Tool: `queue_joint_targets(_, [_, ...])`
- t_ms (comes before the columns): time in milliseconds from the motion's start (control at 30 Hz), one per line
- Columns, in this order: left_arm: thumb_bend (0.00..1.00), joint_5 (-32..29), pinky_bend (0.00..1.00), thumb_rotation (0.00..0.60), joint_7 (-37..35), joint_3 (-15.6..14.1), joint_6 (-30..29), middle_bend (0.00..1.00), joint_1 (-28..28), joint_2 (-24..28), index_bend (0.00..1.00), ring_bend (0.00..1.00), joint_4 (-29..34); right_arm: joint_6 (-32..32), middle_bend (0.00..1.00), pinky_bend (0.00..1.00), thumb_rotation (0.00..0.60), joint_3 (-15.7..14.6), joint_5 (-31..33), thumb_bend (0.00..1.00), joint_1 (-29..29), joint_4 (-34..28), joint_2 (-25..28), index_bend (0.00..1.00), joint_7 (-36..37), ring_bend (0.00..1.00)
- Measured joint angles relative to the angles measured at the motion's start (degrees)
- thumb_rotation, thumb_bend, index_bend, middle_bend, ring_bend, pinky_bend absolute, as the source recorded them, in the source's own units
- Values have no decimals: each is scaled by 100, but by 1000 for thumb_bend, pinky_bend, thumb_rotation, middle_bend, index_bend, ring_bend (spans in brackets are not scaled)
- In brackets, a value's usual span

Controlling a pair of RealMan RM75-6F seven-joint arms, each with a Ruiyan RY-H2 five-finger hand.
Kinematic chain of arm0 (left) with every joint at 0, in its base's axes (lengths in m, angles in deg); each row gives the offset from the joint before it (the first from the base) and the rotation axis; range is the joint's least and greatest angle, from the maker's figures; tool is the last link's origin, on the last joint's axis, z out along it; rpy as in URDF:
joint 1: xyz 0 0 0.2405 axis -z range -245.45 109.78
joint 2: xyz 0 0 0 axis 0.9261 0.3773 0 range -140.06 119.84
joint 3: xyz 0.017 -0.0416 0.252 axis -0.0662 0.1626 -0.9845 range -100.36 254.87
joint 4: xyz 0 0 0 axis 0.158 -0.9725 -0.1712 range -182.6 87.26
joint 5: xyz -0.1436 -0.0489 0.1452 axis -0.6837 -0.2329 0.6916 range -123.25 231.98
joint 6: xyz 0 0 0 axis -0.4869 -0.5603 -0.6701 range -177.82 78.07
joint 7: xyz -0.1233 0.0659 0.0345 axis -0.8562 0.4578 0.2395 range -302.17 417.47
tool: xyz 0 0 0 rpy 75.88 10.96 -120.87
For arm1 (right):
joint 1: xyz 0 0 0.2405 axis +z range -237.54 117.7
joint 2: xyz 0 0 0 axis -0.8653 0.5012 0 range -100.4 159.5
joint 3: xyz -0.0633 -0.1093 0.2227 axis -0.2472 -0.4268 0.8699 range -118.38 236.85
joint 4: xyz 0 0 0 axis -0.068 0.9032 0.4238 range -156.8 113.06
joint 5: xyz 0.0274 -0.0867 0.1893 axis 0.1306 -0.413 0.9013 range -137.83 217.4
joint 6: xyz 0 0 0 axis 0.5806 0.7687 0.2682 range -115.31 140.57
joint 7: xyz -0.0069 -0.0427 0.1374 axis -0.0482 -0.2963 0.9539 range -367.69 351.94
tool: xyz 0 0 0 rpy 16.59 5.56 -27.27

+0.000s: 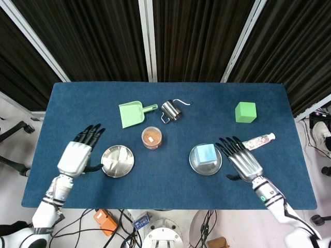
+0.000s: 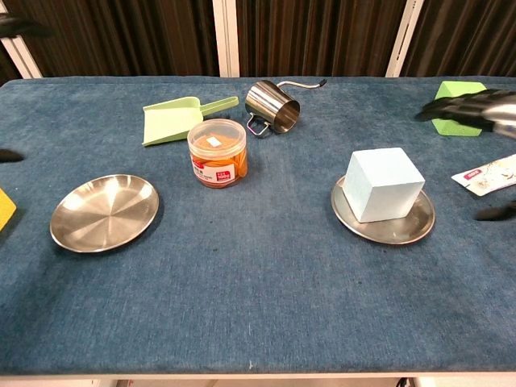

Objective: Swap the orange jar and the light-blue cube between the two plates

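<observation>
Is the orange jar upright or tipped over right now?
Upright: the orange jar stands on the table, lid on top, free of each robot hand, off both plates.

Dark pleated curtains [image 1: 103, 36] behind blue felt-topped table [image 1: 170, 175]
White vertical posts [image 1: 149, 39] between curtain panels; pale floor [image 1: 13, 119], tangled cables [image 1: 207, 225] below.

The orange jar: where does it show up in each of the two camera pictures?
Head view: the orange jar stands near the middle, on the cloth right of the empty plate.
Chest view: the jar is left of centre, upright.
Shared landmark: the steel pitcher just behind it.
</observation>
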Motion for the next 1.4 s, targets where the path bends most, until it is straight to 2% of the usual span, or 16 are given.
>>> queue_joint_targets(133, [32,287,194,600,-615,-238,-269,0,-383,177,0,21,-369,-491,1,4,553,212,1027,363,523,172,-488,0,-622,0])
queue_joint_targets(300, [32,416,189,600,-817,-281,-312,0,-529,260,0,21,-544,-919,113,180,556,321,1934,413,1113,405,-896,139,-1054,70])
queue_joint_targets(400, [32,437,189,600,-808,-248,-304,0,-565,262,0,21,-545,-996,240,370,576,297,2049,439,1253,452,-953,308,-1058,223])
queue_joint_targets(467, [32,458,189,600,-810,-240,-308,0,-582,258,0,21,-544,-964,432,579,600,276,1983,470,1259,451,-951,539,-975,440])
queue_joint_targets(500, [32,478,189,600,-807,-236,-314,0,-599,256,0,21,-543,-928,487,636,600,252,1912,477,1259,442,-940,604,-908,504])
queue_joint_targets(533, [32,492,189,600,-805,-235,-318,0,-616,255,0,21,-544,-892,529,678,600,229,1850,484,1255,426,-922,655,-849,553])
queue_joint_targets(633, [32,522,189,600,-814,-229,-337,0,-666,257,0,21,-552,-730,572,722,600,159,1612,496,1224,325,-842,708,-722,596])
queue_joint_targets(900, [32,618,189,600,-962,-190,-433,0,-799,302,0,20,-616,-76,579,729,600,-4,599,497,1121,-381,-648,707,-576,602])
queue_joint_targets(1067, [32,627,189,600,-1011,-166,-478,0,-880,338,0,21,-638,-140,579,697,600,-61,583,497,1295,-675,-837,670,-981,600])
queue_joint_targets(1200, [32,600,189,600,-1084,-130,-492,0,-931,359,0,21,-672,-315,548,564,600,-67,943,497,1544,-576,-1381,539,-1418,534])
queue_joint_targets(1333, [32,555,189,600,-1160,-82,-453,0,-948,369,0,21,-713,-526,422,467,600,-32,1321,497,1807,-322,-1967,393,-1505,423])
queue_joint_targets(1400, [32,540,189,600,-1206,-58,-421,0,-946,368,0,21,-729,-663,323,395,600,-8,1469,486,1956,-190,-2163,255,-1413,323])
